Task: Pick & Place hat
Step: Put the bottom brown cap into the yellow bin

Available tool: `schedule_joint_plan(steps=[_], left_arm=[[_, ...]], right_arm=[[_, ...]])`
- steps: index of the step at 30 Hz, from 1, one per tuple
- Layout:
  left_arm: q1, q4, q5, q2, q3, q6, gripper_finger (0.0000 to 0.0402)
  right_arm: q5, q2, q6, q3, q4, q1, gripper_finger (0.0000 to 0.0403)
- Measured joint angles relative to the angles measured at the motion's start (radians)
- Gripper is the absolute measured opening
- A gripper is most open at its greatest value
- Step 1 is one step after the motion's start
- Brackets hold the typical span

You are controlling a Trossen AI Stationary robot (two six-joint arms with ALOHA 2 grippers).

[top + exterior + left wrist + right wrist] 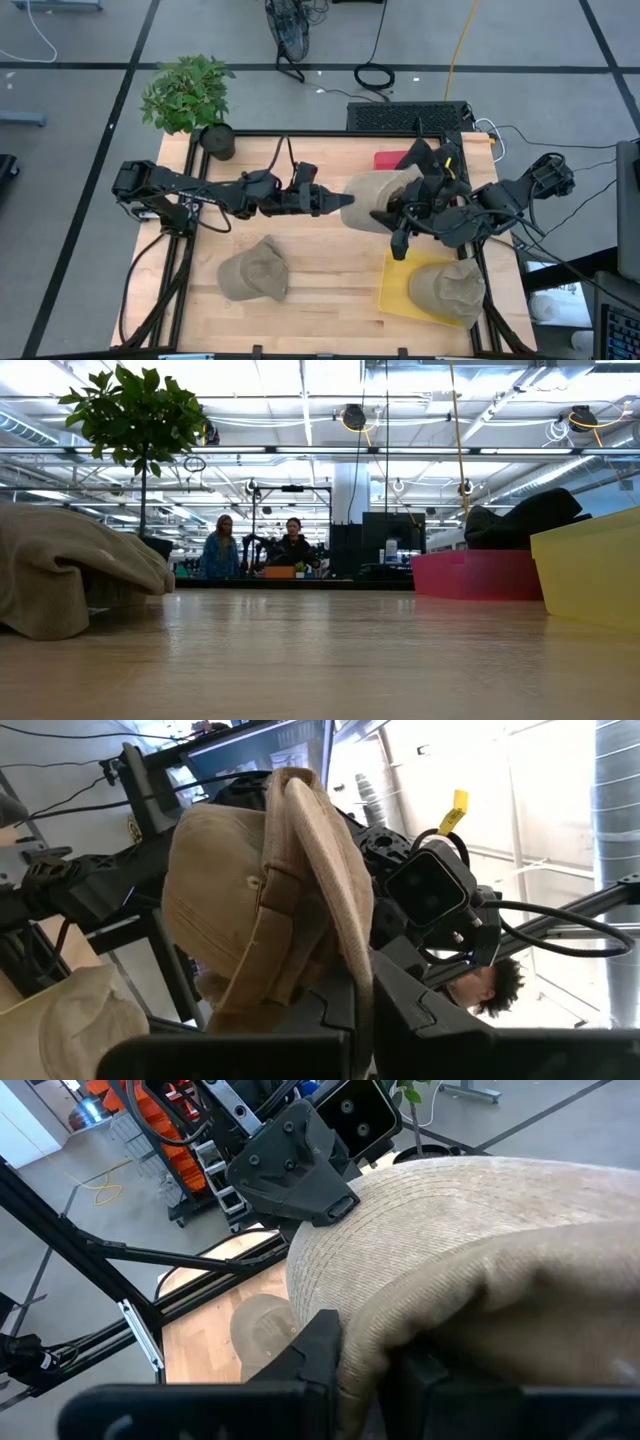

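Above the middle of the wooden worktop [320, 270], a tan corduroy hat [378, 200] hangs in the air between both arms. The left tool [342, 201] is closed on the hat's left edge, and its wrist view shows the fabric [270, 890] pinched between its dark fingers [400, 1010]. The right tool [392, 215] meets the hat from the right; its wrist view shows the ribbed cloth [470, 1260] bunched between its fingers [315, 1345], which are clamped onto it. A second hat [255, 270] lies flat on the near left of the worktop with bare wood all round it, well apart from the edges. A third hat [448, 287] rests in a yellow tray [392, 290] at the near right corner, close to the black frame [183, 250] that rims the worktop. A red bin [390, 159] sits at the far edge behind the right arm, and a potted plant [188, 95] stands at the far left corner. The level view shows neither arm, only a hat's soft, slumped side [70, 570] on the left, the yellow tray's wall [590, 565] on the right, the red bin [480, 574], and two people [255, 550] far off in the room. The hats look soft and finely ribbed.
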Motion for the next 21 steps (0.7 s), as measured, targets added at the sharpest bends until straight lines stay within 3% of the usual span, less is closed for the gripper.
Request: schedule_joint_plan(steps=[13,21], left_arm=[[0.004,-0.011,-0.002,0.000,0.000,0.007,0.0015],[0.007,-0.023,0.001,0.003,0.000,0.048,0.0109]], right_arm=[[0.001,0.000,0.004,0.000,0.001,0.002,0.0030],[0.002,0.000,0.009,0.000,0.009,0.002,0.0025]])
